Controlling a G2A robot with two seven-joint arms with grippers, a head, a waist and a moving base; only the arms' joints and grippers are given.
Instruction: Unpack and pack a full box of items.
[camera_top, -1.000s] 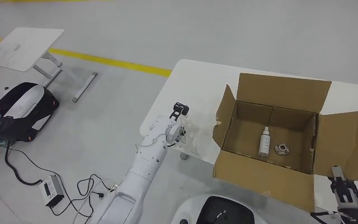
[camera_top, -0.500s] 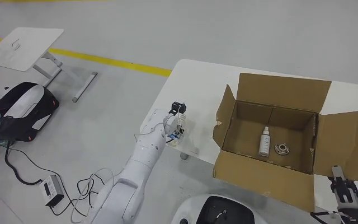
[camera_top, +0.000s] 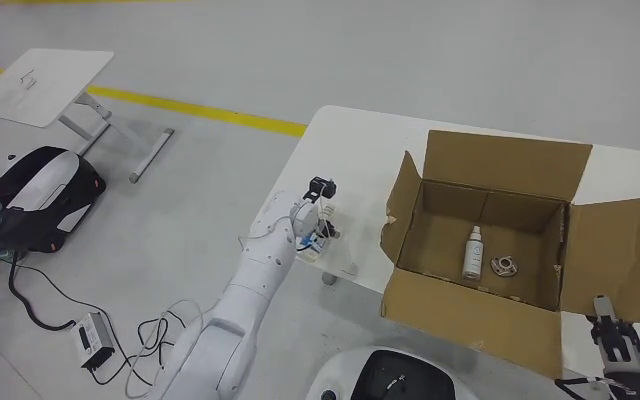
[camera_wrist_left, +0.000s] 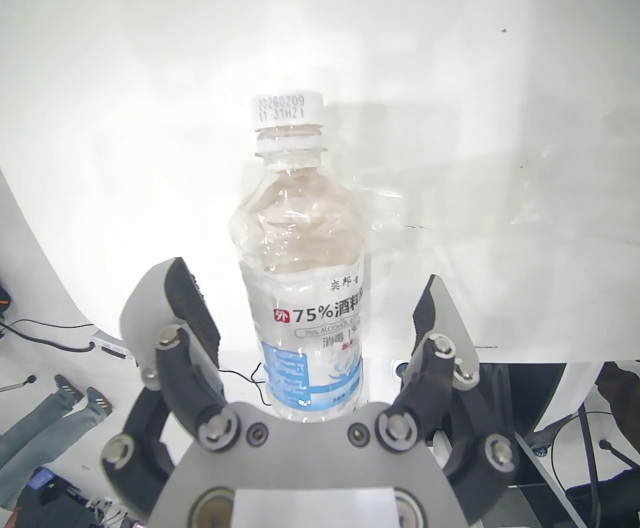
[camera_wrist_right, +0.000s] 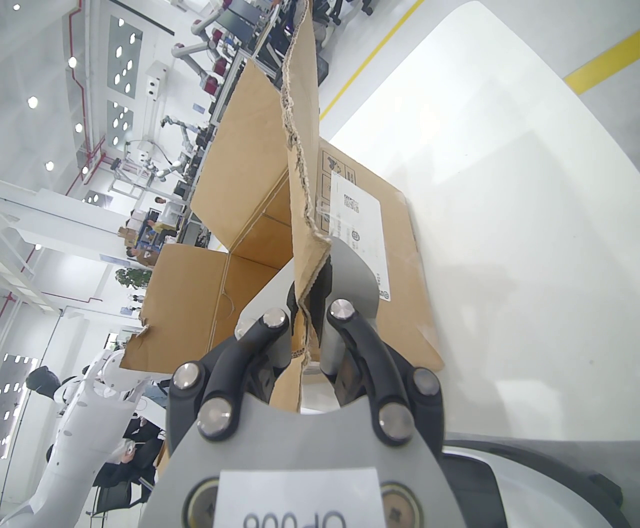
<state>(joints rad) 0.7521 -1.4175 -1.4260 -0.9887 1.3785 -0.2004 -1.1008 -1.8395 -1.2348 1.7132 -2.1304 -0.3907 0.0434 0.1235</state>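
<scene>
At the left edge of the white surface (camera_top: 352, 140), the left arm (camera_top: 262, 285) rises from below and bends at the wrist, which sets the left pincer (camera_wrist_left: 305, 277) just over the rim. Its fingers (camera_wrist_left: 182, 300) are spread wide on either side of a clear plastic bottle (camera_wrist_left: 300, 280), with a gap showing on both sides. The bottle's long axis runs straight away from the wrist. Its white cap (camera_wrist_left: 286, 112) points inward across the surface and its base is nearest the pincer, at the surface's edge. Whether the base overhangs the rim cannot be told.

To the right stands an open cardboard box (camera_top: 470, 305) with its flaps turned outward. On its floor lies a small white spray bottle (camera_top: 472, 254). Its long axis runs from the near wall toward the far wall, and its narrow cap end points to the far wall. Just beside it on the right, a small round ring-shaped part (camera_top: 505, 266) lies flat.

At the box's right side, the right pincer (camera_wrist_right: 320, 280) is pressed together on the torn edge of the side flap (camera_wrist_right: 302, 165). The cardboard runs between its fingers, and the flap spreads outward from the box. In the top view the right arm's pincer sits low by the box's near right corner.
</scene>
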